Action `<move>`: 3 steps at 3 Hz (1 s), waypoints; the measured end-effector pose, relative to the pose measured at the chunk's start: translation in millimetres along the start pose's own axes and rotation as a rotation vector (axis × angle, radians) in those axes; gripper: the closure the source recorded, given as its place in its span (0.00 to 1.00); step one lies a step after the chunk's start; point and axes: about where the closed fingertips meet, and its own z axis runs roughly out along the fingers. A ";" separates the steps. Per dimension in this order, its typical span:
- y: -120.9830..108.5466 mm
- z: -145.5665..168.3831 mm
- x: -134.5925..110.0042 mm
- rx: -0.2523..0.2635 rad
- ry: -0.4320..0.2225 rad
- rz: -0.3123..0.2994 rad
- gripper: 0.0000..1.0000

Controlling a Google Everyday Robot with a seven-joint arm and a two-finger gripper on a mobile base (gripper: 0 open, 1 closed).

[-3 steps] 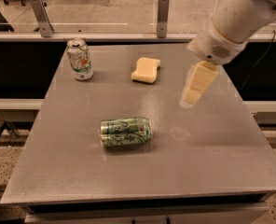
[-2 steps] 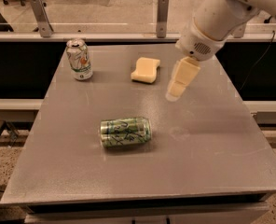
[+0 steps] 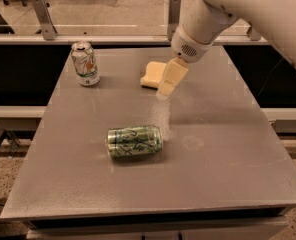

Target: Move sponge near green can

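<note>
Lying just left of the gripper [image 3: 163, 92], whose opening cannot be told, the sponge [image 3: 151, 74] is being partly hidden.

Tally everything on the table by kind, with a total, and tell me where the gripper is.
Cans: 2 (green can lying on its side, white-silver can upright)
Sponges: 1 (sponge)
Total: 3
Gripper: right beside the sponge.

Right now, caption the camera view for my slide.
Gripper hangs by the sponge at the table's far side; green can lies on its side mid-table.
</note>
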 end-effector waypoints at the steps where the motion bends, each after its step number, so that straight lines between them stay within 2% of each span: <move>1: -21.2 29.9 -12.0 0.017 0.026 0.060 0.00; 2: -32.7 46.0 -16.6 0.027 0.044 0.085 0.00; 3: -42.9 65.4 -16.6 0.022 0.076 0.074 0.00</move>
